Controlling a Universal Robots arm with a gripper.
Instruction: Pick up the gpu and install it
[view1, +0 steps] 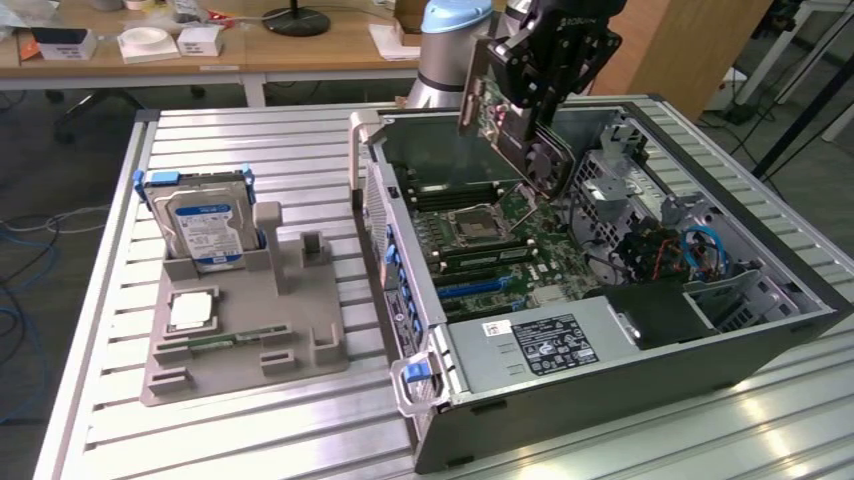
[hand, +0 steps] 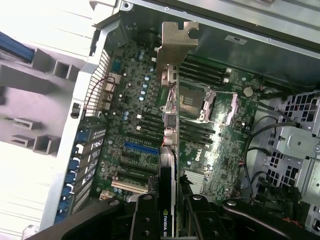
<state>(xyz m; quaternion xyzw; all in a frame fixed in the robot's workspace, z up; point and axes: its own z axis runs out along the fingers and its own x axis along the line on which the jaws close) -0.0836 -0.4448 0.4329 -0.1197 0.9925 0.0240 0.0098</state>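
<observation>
My gripper (view1: 531, 110) is shut on the gpu (view1: 541, 165), a thin card with a green back and black face, and holds it tilted in the air over the open computer case (view1: 747, 330). The card's lower corner hangs well above the motherboard (view1: 501, 240) without touching it. The wrist view looks along the gpu (hand: 167, 150) edge-on, its silver end bracket (hand: 177, 42) far from the fingers (hand: 145, 222) that clamp its black edge. A blue expansion slot (hand: 141, 147) lies on the motherboard (hand: 125, 100) beside the card's line.
A grey holder (view1: 240, 350) on the slatted table at the exterior view's left carries a hard drive (view1: 203, 225), a processor chip (view1: 194, 310) and a memory stick (view1: 227, 340). Inside the case are the power supply (view1: 541, 345) and loose cables (view1: 667, 250).
</observation>
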